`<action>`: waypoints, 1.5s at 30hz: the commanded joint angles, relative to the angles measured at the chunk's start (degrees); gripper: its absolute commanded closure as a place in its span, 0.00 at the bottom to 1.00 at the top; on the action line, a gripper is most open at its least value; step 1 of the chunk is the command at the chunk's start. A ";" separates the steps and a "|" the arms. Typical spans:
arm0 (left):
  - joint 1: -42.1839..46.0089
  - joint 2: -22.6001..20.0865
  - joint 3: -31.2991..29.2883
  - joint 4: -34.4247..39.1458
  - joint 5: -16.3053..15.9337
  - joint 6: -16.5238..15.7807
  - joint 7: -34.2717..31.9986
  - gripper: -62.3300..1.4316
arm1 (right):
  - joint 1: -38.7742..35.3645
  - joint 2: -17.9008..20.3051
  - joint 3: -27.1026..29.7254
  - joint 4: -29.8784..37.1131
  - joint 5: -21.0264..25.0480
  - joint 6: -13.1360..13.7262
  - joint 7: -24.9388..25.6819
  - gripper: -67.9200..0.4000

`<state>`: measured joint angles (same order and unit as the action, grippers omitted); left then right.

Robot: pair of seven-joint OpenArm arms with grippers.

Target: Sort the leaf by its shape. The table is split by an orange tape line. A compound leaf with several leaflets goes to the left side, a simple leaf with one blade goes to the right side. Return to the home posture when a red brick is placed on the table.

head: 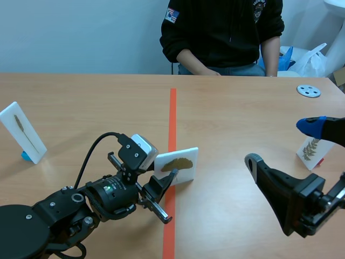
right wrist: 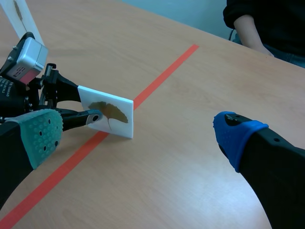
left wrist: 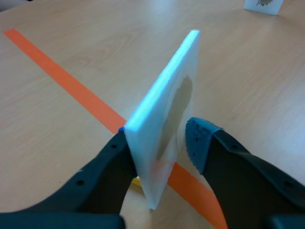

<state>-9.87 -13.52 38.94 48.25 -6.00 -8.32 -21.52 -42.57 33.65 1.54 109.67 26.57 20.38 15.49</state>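
A white card (head: pixel 176 164) bearing one fan-shaped brown leaf stands on the orange tape line (head: pixel 172 118) at mid-table. My left gripper (head: pixel 163 183) straddles it. In the left wrist view the card (left wrist: pixel 164 114) fills the space between the fingers: the left finger lies against its back and the blue pad (left wrist: pixel 199 140) sits at its leaf face. From the right wrist view the card (right wrist: pixel 107 117) rests on the table with a fingertip at its face. My right gripper (head: pixel 283 144) hangs open over the right half, far from the card, with nothing in it (right wrist: pixel 143 138).
A card with a slender leaf (head: pixel 22 132) stands at the far left on a blue foot. A card with a feathery compound leaf (head: pixel 311 148) stands at the right behind my right finger. A person (head: pixel 223 32) sits across the table. A grey disc (head: pixel 308 90) lies far right.
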 commanded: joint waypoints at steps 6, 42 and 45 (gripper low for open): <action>-0.76 -0.02 -0.33 0.39 -0.17 0.09 -0.94 0.83 | 0.79 -0.02 0.44 0.13 0.63 -0.02 0.42 0.00; 31.36 -11.26 -28.87 36.46 -16.24 0.13 6.12 0.91 | 0.81 -0.02 0.44 0.13 0.63 -0.02 0.28 0.00; 32.81 -11.26 -31.85 36.46 -18.21 0.09 3.63 0.91 | 0.83 -0.02 0.44 0.13 0.63 -0.02 0.31 0.00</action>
<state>23.44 -24.93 6.98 84.55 -23.64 -8.12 -16.21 -42.57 33.67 1.54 109.67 26.55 20.38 15.05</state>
